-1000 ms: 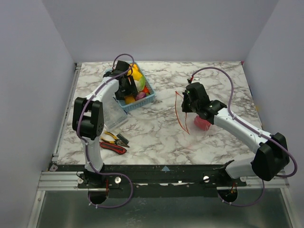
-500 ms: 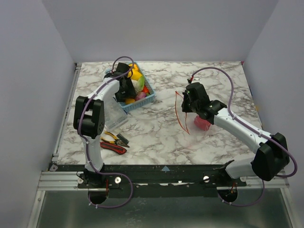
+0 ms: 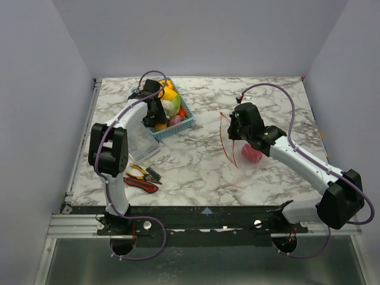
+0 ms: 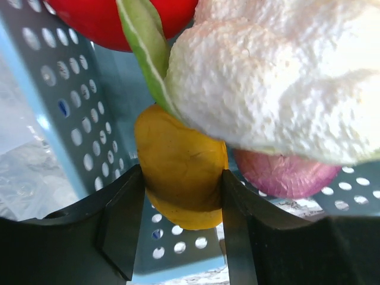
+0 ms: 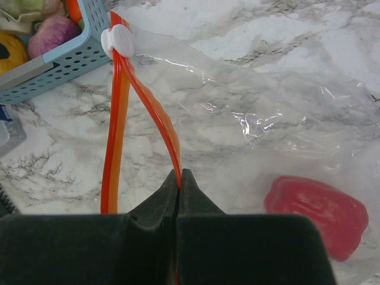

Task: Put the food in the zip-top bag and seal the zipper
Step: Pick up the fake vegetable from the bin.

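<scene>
Orange-red plastic is your nearer worry. The right gripper (image 5: 179, 181) has its fingers pinched flat on one lip of the zipper (image 5: 111, 148), holding the zip-top bag (image 5: 255, 113) open on the worktop (image 3: 196, 178), right of centre. That lip is thin and slick, so I judge it could slide out of the pinch, and the mouth would fall shut just as food arrives.

Farther off, in the basket (image 5: 59, 62), the left gripper (image 4: 181, 205) has its fingers clamped on a yellow piece (image 4: 178, 148) tucked under a white piece (image 4: 279, 77). Lift it carelessly and you may tip the white one out, drag the light basket along, or squeeze the glossy yellow piece free.

Counting from your side outward, you have:
- two hand tools (image 3: 141, 184)
- one clear packet (image 3: 142, 139)
- one bag with one zipper and one white slider (image 5: 116, 40)
- one red pepper (image 5: 314, 217) already inside the bag
- one basket

The left wrist view shows four pieces in the basket: the yellow piece, the white piece, a purple piece (image 4: 285, 175) and a red piece (image 4: 95, 21). Others may be hidden.
</scene>
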Controlling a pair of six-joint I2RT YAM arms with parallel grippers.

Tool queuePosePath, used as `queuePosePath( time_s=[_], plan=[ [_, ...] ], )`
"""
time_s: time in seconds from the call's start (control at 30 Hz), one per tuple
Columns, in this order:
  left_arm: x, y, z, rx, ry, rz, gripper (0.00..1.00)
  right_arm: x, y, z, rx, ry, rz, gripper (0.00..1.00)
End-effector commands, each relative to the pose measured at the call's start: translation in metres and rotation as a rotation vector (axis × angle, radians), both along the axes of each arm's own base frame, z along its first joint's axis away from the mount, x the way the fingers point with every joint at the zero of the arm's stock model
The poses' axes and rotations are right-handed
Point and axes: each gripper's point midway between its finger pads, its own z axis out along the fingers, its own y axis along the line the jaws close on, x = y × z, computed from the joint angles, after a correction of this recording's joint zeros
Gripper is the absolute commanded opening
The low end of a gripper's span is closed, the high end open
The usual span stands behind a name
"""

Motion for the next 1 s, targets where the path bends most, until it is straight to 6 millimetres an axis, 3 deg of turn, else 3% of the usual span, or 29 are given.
queuePosePath(
  time_s=[0.0, 0.23, 0.37, 0.47, 0.57, 0.7, 0.8, 0.97],
  plan=[
    [0.002, 0.004, 0.056, 0.008, -0.154, -0.022, 0.1, -0.002, 0.001, 0.009, 0.033, -0.018, -0.004, 0.0],
    [-0.001, -0.009, 0.123, -0.086, -0.312, -0.068, 0.0, -0.001, -0.004, 0.007, 0.019, -0.017, -0.03, 0.0],
    [-0.023, -0.035, 0.166, -0.233, -0.421, -0.181, 0.0, -0.001, -0.005, 0.015, 0.022, -0.026, -0.028, 0.0],
    [-0.052, -0.074, 0.199, -0.426, -0.525, -0.327, 0.0, -0.002, -0.001, 0.021, 0.04, -0.028, -0.015, 0.0],
    [-0.098, -0.12, 0.233, -0.627, -0.605, -0.505, 0.0, -0.002, 0.003, 0.028, 0.064, -0.033, -0.003, 0.0],
    [-0.156, -0.175, 0.263, -0.899, -0.656, -0.667, 0.0, -0.004, 0.008, 0.033, 0.099, -0.035, 0.009, 0.0],
    [-0.182, -0.197, 0.272, -1.08, -0.64, -0.719, 0.0, -0.007, 0.014, 0.036, 0.14, -0.031, 0.021, 0.0],
    [-0.189, -0.221, 0.259, -1.14, -0.573, -0.708, 0.0, -0.016, 0.024, 0.043, 0.226, -0.034, 0.061, 0.0]
  ],
)
